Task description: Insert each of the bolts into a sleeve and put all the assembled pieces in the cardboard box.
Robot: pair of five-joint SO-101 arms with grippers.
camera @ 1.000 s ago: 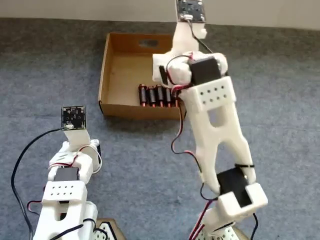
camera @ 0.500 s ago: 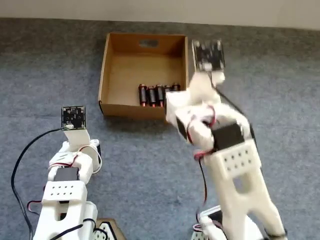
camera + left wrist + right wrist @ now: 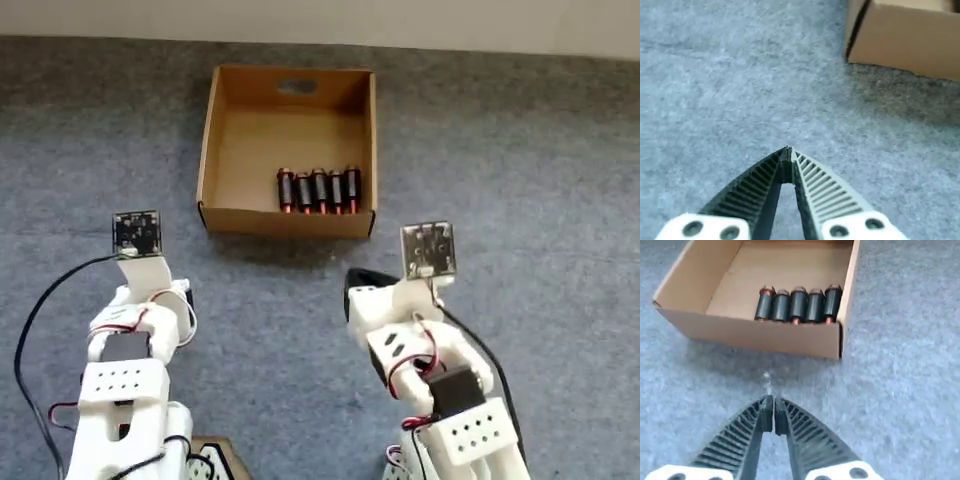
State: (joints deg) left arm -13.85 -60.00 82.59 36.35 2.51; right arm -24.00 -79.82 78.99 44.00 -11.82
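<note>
The cardboard box (image 3: pixel 212 150) stands at the back middle of the grey carpeted table. Several black sleeves with copper bolts (image 3: pixel 319 190) lie side by side along its near wall, toward the right corner; the same sleeved bolts (image 3: pixel 798 305) appear in the right wrist view inside the box (image 3: pixel 700 277). My right gripper (image 3: pixel 769 412) is shut and holds nothing, over the carpet just in front of the box. My left gripper (image 3: pixel 786 152) is shut and holds nothing, low over bare carpet near the box's front left corner (image 3: pixel 860 35).
The grey carpet (image 3: pixel 540 180) lies open on both sides of the box. The left arm (image 3: pixel 130 340) sits at the front left and the right arm (image 3: pixel 430 350) at the front right. A small pale speck (image 3: pixel 767 376) lies on the carpet before the box.
The right arm has pulled back from over the box to the front right of the table. The left arm has barely moved. The row of sleeved bolts is unchanged.
</note>
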